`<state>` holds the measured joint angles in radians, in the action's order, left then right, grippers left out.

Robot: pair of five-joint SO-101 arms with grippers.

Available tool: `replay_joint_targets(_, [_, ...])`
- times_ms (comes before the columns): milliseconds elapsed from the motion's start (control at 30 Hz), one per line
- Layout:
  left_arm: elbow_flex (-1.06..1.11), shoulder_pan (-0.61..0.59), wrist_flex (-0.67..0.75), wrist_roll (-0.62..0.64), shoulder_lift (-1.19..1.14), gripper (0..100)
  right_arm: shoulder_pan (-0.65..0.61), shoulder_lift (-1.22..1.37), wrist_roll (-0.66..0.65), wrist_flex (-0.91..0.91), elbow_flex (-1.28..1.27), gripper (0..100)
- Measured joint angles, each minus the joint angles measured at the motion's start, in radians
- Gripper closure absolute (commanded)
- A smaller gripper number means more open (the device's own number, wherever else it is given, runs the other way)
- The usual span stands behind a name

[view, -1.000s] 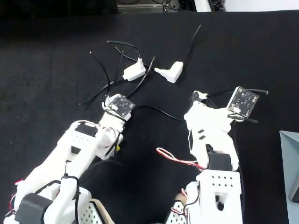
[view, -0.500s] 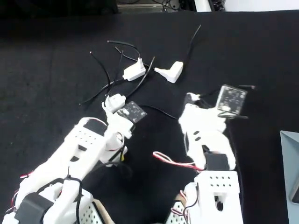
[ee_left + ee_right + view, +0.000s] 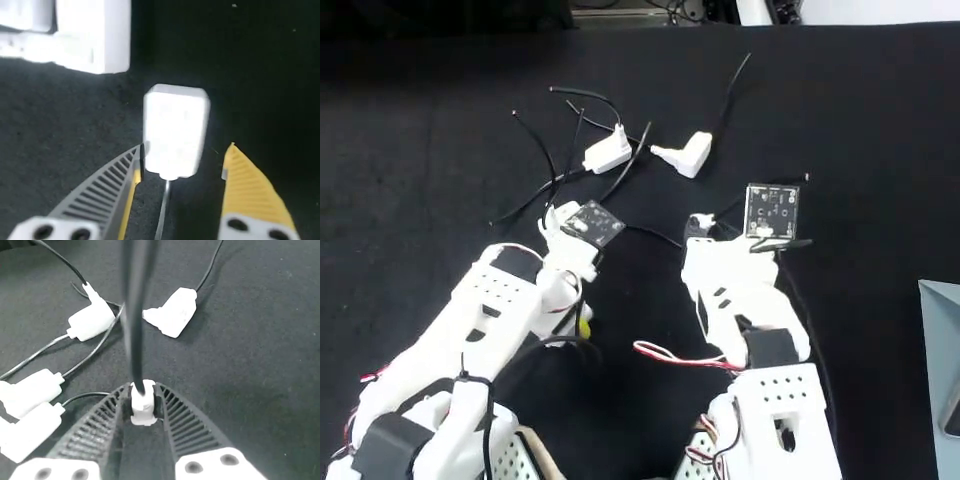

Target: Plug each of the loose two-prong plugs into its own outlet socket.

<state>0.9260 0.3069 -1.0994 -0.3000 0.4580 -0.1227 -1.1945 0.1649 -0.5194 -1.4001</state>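
In the left wrist view a white outlet socket with a thin cord lies on the black cloth between the fingers of my left gripper (image 3: 185,149). That gripper is open: the grey finger touches the socket and the yellow finger (image 3: 240,170) stands apart. A larger white block (image 3: 92,35) lies just beyond. My right gripper (image 3: 143,390) is shut on a small white plug (image 3: 144,407) whose black cord (image 3: 135,315) rises toward the camera. In the high view my left gripper (image 3: 558,218) and right gripper (image 3: 702,225) sit side by side at the middle of the table.
Two white adapters (image 3: 607,152) (image 3: 685,153) with black cords lie farther back on the cloth (image 3: 880,120). Loose black wires (image 3: 535,170) spread to the left of them. A grey box corner (image 3: 942,350) shows at the right edge.
My right arm has swung to the left, carrying its plug and cord toward the table's middle. My left arm has shifted slightly around the white socket.
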Motion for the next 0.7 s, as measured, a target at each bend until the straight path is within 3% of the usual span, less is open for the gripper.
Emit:
replay_joint_targets(300, [-0.017, -0.035, -0.104, 0.012, 0.276, 73, -0.034, 0.000, -0.026, -0.029, 0.000, 98.5])
replay_joint_targets(700, [0.152, -0.457, -0.107, 0.055, 0.801, 73, -0.361, 0.000, -0.117, -0.087, 0.000, 98.5])
